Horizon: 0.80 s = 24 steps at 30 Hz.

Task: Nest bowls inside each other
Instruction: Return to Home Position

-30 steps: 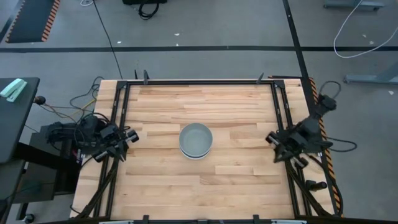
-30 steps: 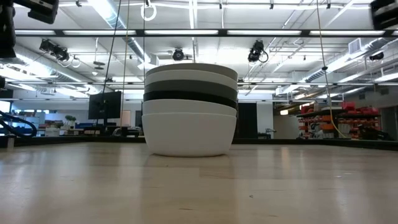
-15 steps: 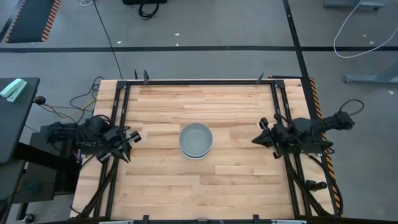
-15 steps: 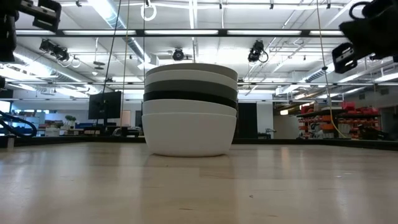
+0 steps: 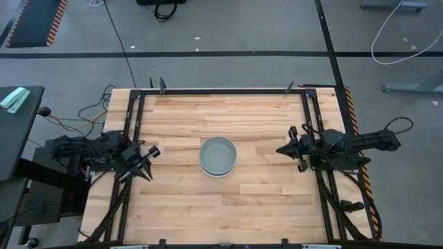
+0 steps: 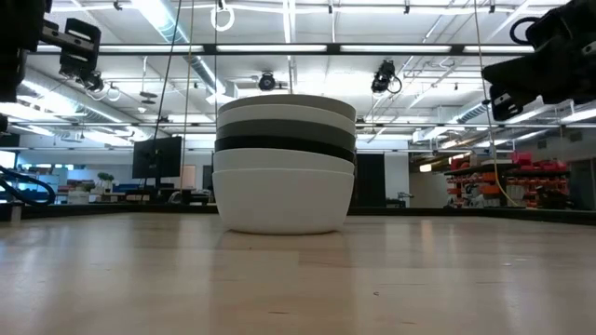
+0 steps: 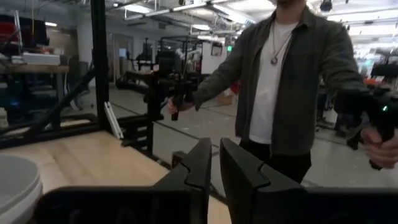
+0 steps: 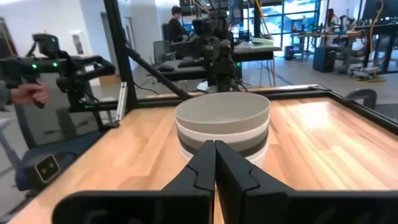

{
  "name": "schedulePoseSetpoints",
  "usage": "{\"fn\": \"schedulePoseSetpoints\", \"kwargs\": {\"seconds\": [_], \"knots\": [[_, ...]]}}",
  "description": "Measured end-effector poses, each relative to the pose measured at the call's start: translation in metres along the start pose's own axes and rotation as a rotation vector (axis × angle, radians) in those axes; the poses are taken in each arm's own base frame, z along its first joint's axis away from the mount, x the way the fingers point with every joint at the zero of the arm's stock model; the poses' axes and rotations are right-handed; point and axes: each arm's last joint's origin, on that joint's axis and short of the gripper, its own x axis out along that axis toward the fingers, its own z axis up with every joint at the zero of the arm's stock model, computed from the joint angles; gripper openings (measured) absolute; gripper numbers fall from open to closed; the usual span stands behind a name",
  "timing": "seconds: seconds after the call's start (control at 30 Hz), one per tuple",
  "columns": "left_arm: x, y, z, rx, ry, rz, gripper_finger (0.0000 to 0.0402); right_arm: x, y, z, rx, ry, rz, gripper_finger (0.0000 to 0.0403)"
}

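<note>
The main risk now is a sideways knock. The stack of bowls (image 5: 218, 155) stands alone at the centre of the table (image 5: 263, 200), six high, with a grey bowl on top and two white ones at the base. Seen from above, a sliver of white rim shows at the stack's 6 o'clock, so the nest looks slightly off-centre, though from table height it reads level and seated. Any inward swing or drop of an arm that clips the upper rims could shift or tip the pile, and a hard bump of the table could do the same.

The left gripper (image 5: 147, 159) sits at 9 o'clock of the stack, well apart from it, arm folded back high over the table's edge. Its fingers (image 7: 198, 163) are drawn together to a thin slit and hold nothing. The right gripper (image 5: 282, 150) sits at 3 o'clock, also well apart, pointing straight at the bowls. Its fingers (image 8: 200, 163) are pressed together, empty. In the level view both hang above the top rim
</note>
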Motion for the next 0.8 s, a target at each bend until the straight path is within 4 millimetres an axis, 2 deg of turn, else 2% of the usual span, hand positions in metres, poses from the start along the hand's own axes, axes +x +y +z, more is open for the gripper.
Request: {"fn": "schedulePoseSetpoints", "kwargs": {"seconds": [0.4,0.8], "knots": [[-0.0001,0.001,-0.0054,0.011,0.046,0.008,0.0039,0.0051,-0.001,-0.0071,-0.042,0.087,-0.009,0.0012],[-0.0004,0.0016,-0.0099,-0.023,0.084,0.015,0.0041,0.0052,-0.0009,-0.0071,-0.03,0.088,-0.01,0.0012]]}}
